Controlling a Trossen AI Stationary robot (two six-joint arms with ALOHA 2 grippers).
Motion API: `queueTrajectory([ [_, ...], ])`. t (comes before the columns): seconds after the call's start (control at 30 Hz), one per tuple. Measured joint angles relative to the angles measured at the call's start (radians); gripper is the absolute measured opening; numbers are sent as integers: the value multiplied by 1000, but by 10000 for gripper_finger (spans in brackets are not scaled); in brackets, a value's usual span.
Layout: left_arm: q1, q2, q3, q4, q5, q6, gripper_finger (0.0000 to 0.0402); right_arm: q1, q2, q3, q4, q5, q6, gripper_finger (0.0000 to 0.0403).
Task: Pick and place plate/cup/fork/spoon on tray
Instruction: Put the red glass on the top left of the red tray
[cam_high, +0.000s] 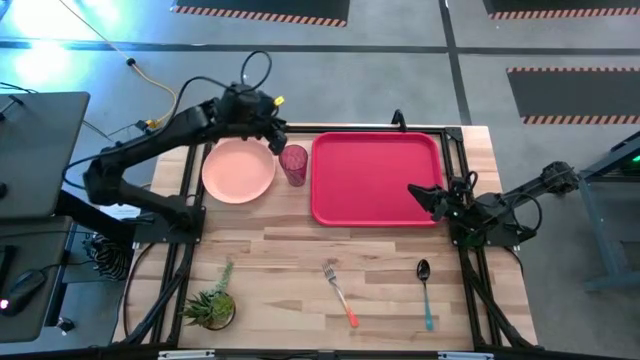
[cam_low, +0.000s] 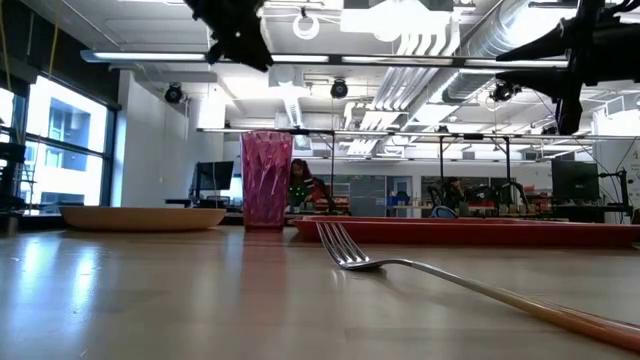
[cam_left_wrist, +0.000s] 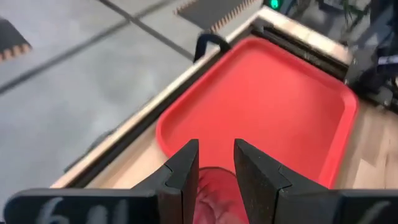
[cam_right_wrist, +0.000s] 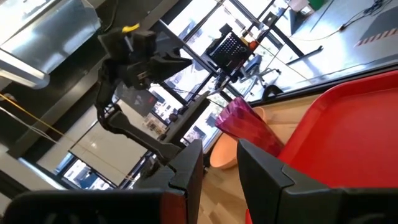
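The dark red cup stands upright on the table between the peach-pink plate and the red tray. My left gripper is open and hangs above the cup's far-left side. In the left wrist view the cup shows below the gap between the fingers, and the low view shows the gripper well clear of the cup. My right gripper is open and empty above the tray's near right corner. The orange-handled fork and the teal-handled spoon lie flat near the table's near edge.
A small potted plant stands at the near left corner of the table. Bare wood lies between the tray and the cutlery. A black clamp sits at the table's far edge behind the tray.
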Motion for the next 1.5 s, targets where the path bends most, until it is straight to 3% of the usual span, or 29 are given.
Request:
queueTrajectory([
  [0.27, 50, 89, 7, -5, 114, 11, 92, 0, 0, 0, -30, -8, 0, 91],
  [0.53, 53, 119, 8, -4, 117, 72, 96, 0, 0, 0, -44, -27, 0, 91],
  [0.97, 56, 121, 8, -85, 96, 310, 158, 0, 0, 0, -52, -58, -7, 91],
  [1.23, 47, 121, 8, -165, 107, 429, 161, 0, 0, 0, -100, -60, -7, 91],
  [1.5, 46, 170, 7, -192, 100, 450, 161, 0, 0, 0, -105, -60, -7, 91],
])
